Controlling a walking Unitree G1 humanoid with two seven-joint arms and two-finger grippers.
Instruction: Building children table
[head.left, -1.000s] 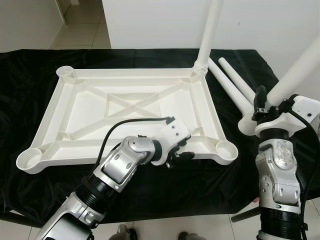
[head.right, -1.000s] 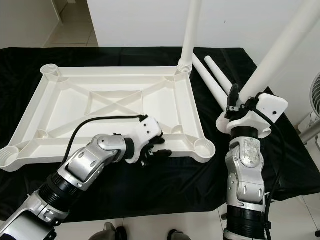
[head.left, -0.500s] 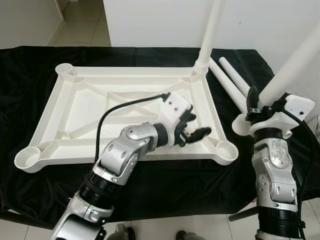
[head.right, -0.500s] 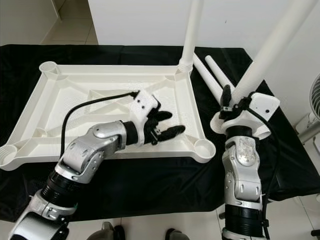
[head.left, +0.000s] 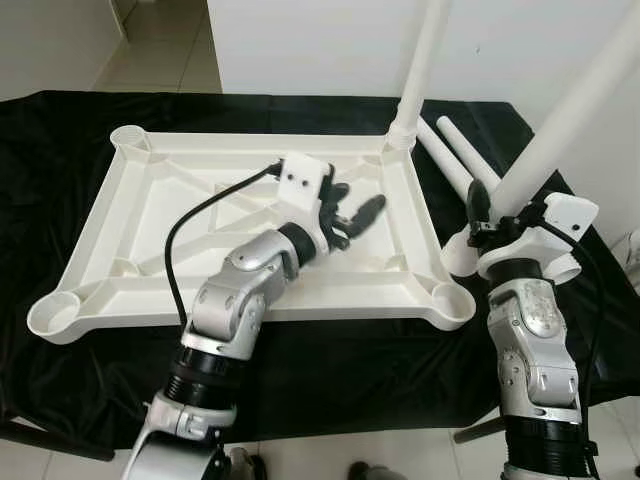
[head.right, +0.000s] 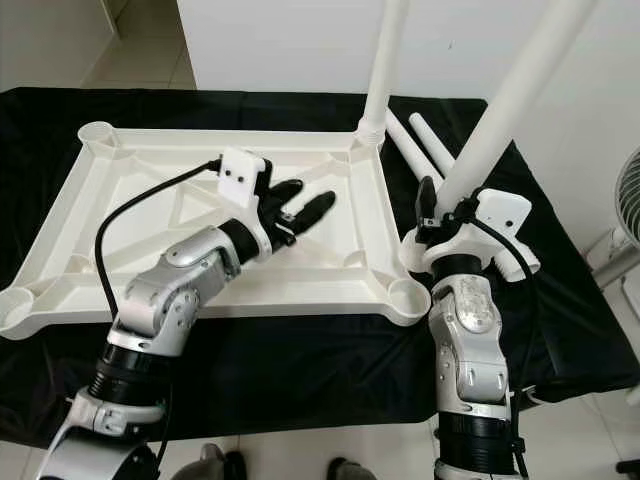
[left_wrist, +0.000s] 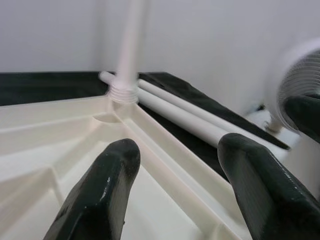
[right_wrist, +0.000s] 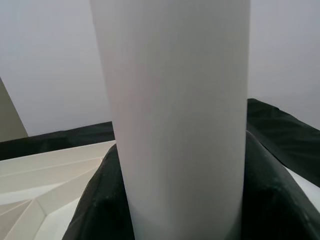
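1. Head views: the white tabletop (head.left: 150, 200) lies upside down on a black cloth (head.left: 60, 130), ribs facing up. One white leg (head.left: 415, 70) stands upright in the tabletop's far right corner socket. Two loose legs (head.left: 455, 165) lie side by side on the cloth just beyond the tabletop's right edge. The left gripper (head.left: 352, 215) hovers over the tabletop's right half, its fingers spread and holding nothing, pointing toward the standing leg. The right gripper (head.right: 432, 215) is clenched around a fourth leg (head.right: 505, 100), which tilts up and away; its flared lower end sits just beside the tabletop's near right corner socket (head.left: 450, 298).

2. Left wrist view: two black fingers (left_wrist: 100, 192) stand apart above the tabletop's ribbed underside, with the standing leg (left_wrist: 131, 45) in its corner socket ahead and the loose legs (left_wrist: 185, 117) beyond the tabletop's rim.

3. Right wrist view: the held leg (right_wrist: 175, 115) rises close between the dark fingers (right_wrist: 100, 200), with the tabletop (right_wrist: 45, 170) behind it.
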